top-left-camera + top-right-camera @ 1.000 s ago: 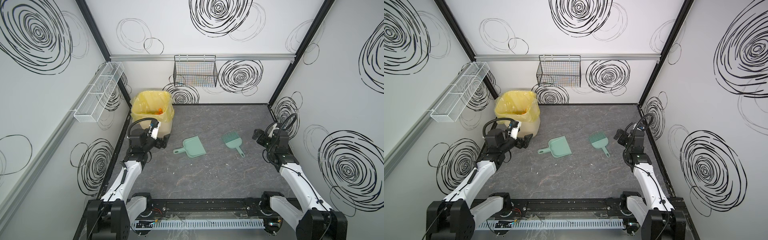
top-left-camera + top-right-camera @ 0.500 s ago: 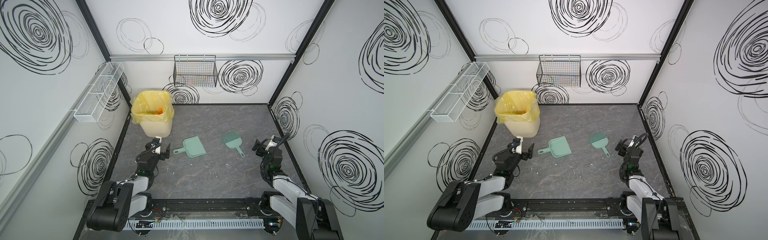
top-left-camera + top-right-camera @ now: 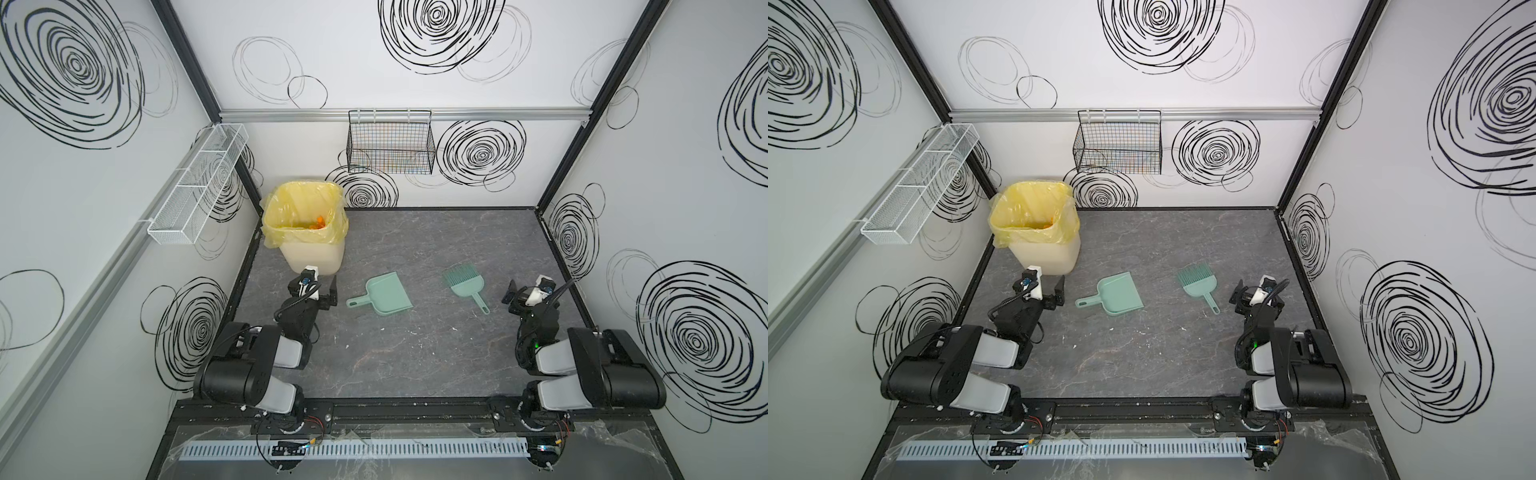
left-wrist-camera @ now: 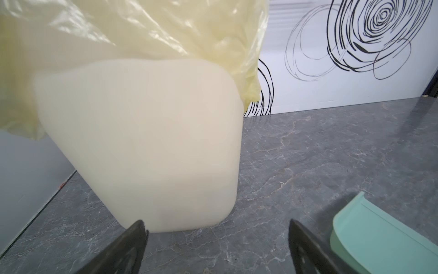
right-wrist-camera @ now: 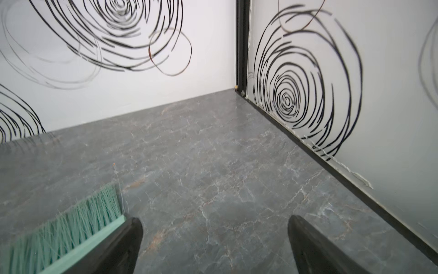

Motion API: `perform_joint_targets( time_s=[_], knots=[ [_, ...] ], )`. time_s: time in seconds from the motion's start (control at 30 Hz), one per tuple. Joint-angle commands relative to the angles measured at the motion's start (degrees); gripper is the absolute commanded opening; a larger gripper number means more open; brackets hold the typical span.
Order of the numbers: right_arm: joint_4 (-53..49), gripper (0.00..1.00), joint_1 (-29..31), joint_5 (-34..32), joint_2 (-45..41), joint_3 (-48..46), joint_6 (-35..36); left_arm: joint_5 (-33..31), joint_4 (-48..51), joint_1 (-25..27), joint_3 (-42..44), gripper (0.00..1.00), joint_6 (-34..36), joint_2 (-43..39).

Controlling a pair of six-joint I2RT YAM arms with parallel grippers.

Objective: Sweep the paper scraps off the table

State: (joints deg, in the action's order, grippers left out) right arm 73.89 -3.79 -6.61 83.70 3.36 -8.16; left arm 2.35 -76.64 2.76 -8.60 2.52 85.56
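Robot lab cell, swirl-printed walls (image 3: 415, 83), black frame (image 3: 611, 83) (enclosed), rail-mounted arms (image 3: 249, 365)

table (image 3: 415, 357): matt marbled grey | bin liner (image 3: 307, 241): glossy crinkled plastic | dustpan (image 3: 388, 293): smooth matt plastic

The table (image 3: 415, 365) is finished in dark grey, crossed by faint pale marble-like veins and edged in black. The walls (image 3: 415, 95) are kept white and are covered with black scribbled swirls. A cream bin (image 3: 316, 259) is lined with a translucent yellow bag (image 3: 282, 232) — bright orange paper scraps (image 3: 319, 219) are seen inside it. The dustpan (image 3: 388, 293) and the brush (image 3: 467, 284) are both coloured mint green, bristles included. The wire basket (image 3: 390, 151) is black, while the wire rack (image 3: 195, 195) is white.
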Motion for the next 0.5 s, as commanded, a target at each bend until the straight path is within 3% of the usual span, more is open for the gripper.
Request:
perform_joint_targets(
  time_s=[0.0, 0.1, 0.13, 0.47],
  knots=[
    [-4.93, 1.0, 0.18, -0.52, -0.56, 7.27, 0.48, 1.03, -3.83, -0.78, -1.11, 0.96, -1.8, 0.08],
    [-2.07, 1.0, 2.12, -4.18, 0.78, 6.84, 1.84, 1.69, -3.98, -1.12, -1.08, 0.96, -2.04, 0.17],
    [-5.28, 1.0, 2.12, -4.55, 0.33, 8.07, 1.03, 1.74, -4.02, -1.18, -1.12, 0.96, -2.08, 0.18],
    [-5.42, 1.0, 2.47, -4.83, 0.29, 7.99, 1.26, 2.16, -3.78, -1.45, -1.17, 0.96, -2.35, 0.24]
  ],
)
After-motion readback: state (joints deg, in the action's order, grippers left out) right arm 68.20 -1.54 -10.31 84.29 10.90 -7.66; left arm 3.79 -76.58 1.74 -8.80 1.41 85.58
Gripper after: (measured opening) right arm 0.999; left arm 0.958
